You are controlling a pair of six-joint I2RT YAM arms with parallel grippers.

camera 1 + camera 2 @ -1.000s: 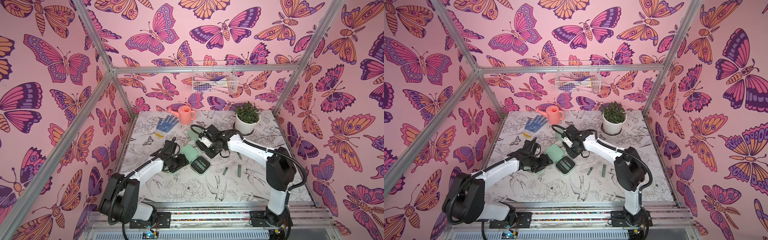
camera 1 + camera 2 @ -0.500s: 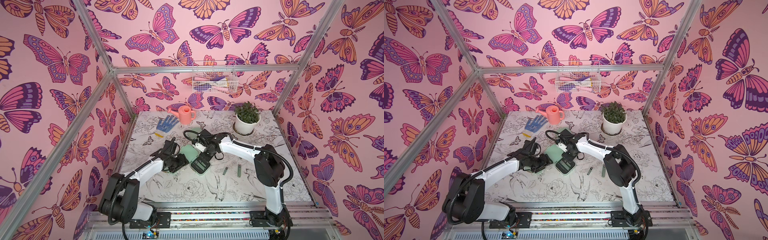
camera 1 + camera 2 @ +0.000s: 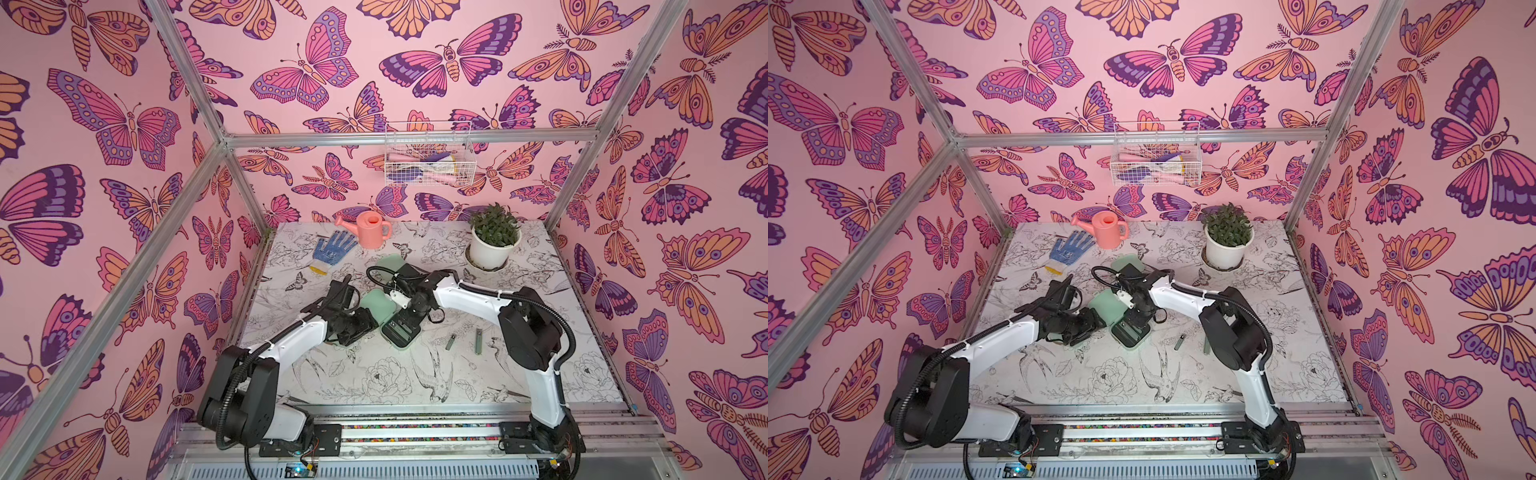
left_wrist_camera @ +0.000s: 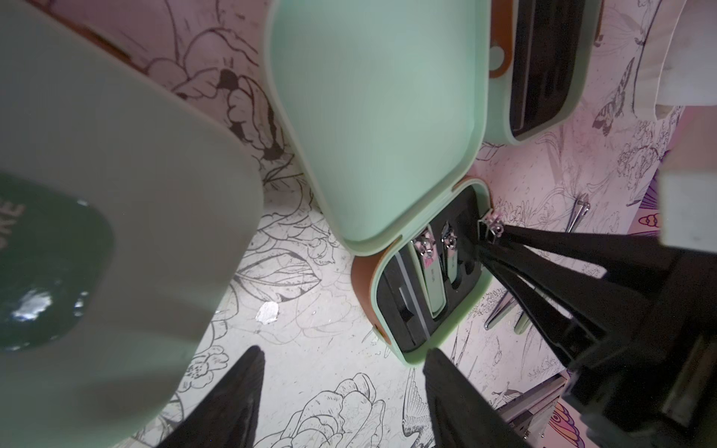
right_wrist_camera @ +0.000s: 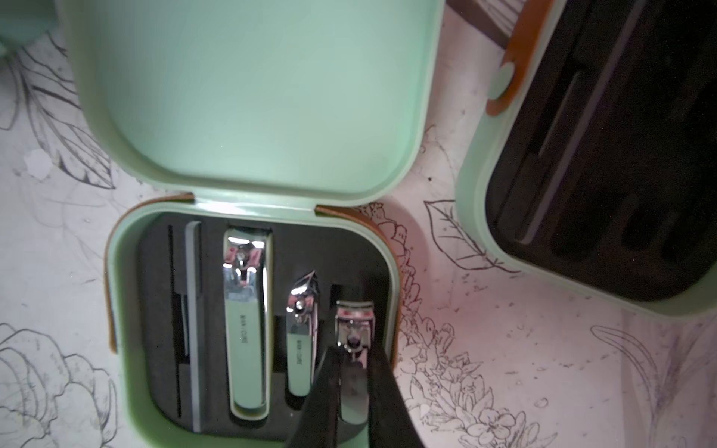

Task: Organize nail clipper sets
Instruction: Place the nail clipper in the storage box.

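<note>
On the table (image 3: 374, 374), the open case (image 5: 252, 97) lay in the middle, its lid thrown back. A second open case (image 5: 471, 194) sat just beside it with a bare black tray. A shut case (image 4: 135, 194) lay close under my left wrist.

My left gripper (image 4: 341, 351) hung near the open case, jaws apart and holding nothing. My right gripper (image 5: 354, 353) was clamped on the small clipper (image 5: 354, 322), which hung over the last slot by the tray's outer wall. The large clipper (image 5: 246, 329) and the middle clipper (image 5: 300, 341) already lay in their slots.

I judged this to be the seating step for this set's third clipper. Next I would need to bring it down flat along the slot, let go, then lift straight out. Two loose tools (image 3: 450, 341) waited on the table.
</note>
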